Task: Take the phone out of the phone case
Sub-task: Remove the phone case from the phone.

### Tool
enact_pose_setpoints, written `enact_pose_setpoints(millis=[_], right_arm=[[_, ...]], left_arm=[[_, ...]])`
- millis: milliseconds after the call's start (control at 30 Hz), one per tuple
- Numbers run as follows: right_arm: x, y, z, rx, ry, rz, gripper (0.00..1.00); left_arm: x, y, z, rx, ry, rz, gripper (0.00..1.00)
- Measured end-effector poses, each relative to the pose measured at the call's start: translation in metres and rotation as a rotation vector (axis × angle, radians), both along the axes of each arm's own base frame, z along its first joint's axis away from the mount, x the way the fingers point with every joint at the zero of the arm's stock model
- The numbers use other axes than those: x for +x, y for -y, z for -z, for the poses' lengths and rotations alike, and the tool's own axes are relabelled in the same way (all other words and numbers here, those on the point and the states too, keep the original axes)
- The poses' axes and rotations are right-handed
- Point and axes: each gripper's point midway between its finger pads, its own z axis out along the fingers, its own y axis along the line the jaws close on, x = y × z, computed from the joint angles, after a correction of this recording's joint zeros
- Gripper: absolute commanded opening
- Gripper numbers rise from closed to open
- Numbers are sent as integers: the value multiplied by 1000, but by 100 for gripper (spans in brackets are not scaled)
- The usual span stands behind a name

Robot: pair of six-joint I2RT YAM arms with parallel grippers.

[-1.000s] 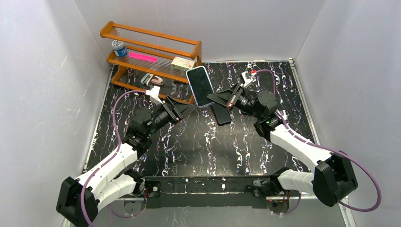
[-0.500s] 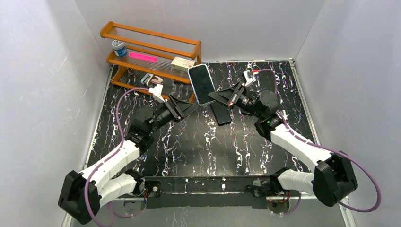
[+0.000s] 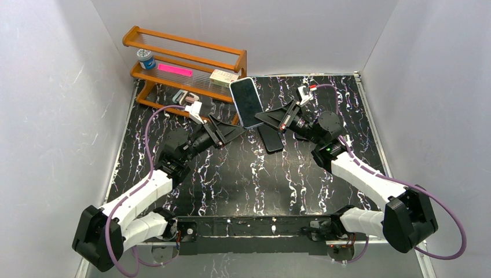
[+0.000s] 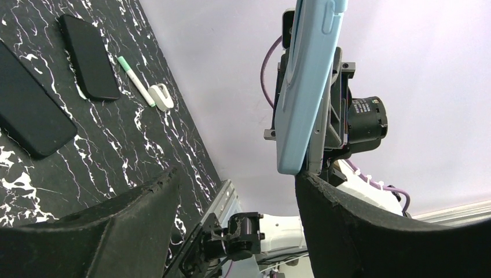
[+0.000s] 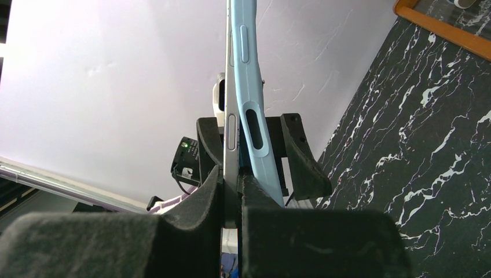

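My right gripper (image 3: pixel 259 119) is shut on the phone (image 3: pixel 246 102) and holds it tilted above the table's far middle. In the right wrist view the fingers (image 5: pixel 197 202) pinch the phone's silver edge (image 5: pixel 231 133). The light blue case (image 5: pixel 250 87) bows away from the phone near the grip. My left gripper (image 3: pixel 237 131) is open just left of and below the phone. In the left wrist view (image 4: pixel 237 179) its right finger (image 4: pixel 347 220) sits just under the lower end of the case (image 4: pixel 307 87) and the phone (image 4: pixel 322 116).
A dark phone (image 3: pixel 270 139) lies on the black marbled table under the held phone. The left wrist view shows two dark phones (image 4: pixel 90 55) (image 4: pixel 29 110) and a green pen (image 4: pixel 136 81). A wooden rack (image 3: pixel 185 63) with small items stands at the back left.
The right gripper has lifted the cased phone slightly up and back. The left wrist has risen and moved a little toward the phone, jaws still open.
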Motion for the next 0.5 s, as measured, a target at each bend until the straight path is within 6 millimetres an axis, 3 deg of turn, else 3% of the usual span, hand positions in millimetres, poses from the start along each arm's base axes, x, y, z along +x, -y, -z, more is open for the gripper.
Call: enact_pose_setpoints(millis=[500], right_arm=[[3, -2, 9, -11, -29, -15, 1]], left_arm=[[16, 8, 1, -23, -37, -17, 50]])
